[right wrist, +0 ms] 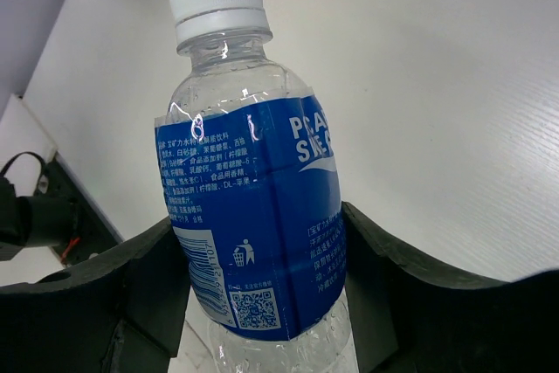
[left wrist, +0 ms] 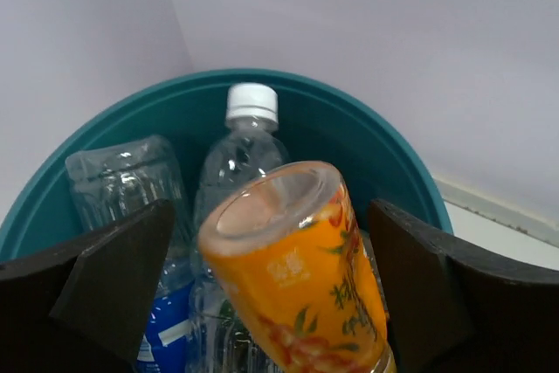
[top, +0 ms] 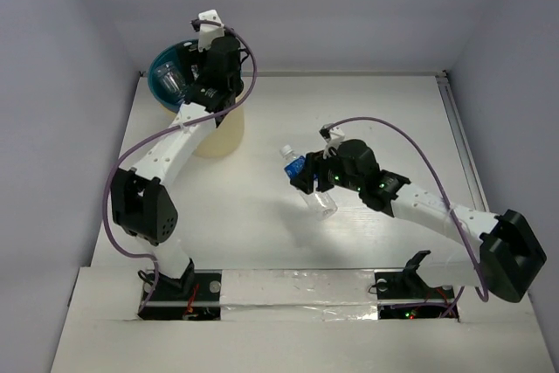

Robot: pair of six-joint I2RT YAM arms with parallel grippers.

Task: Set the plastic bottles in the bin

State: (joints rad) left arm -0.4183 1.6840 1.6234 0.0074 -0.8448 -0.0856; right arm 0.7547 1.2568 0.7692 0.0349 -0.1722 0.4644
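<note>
The left gripper (left wrist: pixel 269 209) hangs over the bin (left wrist: pixel 376 128), its 2 jaws spread wide with a gap on either side of the orange bottle (left wrist: pixel 297 277). That bottle points its base toward the wrist camera, above at least 3 bottles lying inside. Whether it rests on them or is dropping, I cannot tell.

The step in hand is the release. Hold the jaws wide and lift straight up, so neither finger catches the orange bottle or the white-capped clear bottle (left wrist: pixel 240 159) leaning on the teal wall.

The right gripper (right wrist: pixel 258 235) pinches a blue-labelled bottle (right wrist: pixel 253 181) at its label, above the middle of the desk (top: pixel 367 111) and well apart from the bin. It should wait until the left arm clears the rim, then come over the opening before letting go.
</note>
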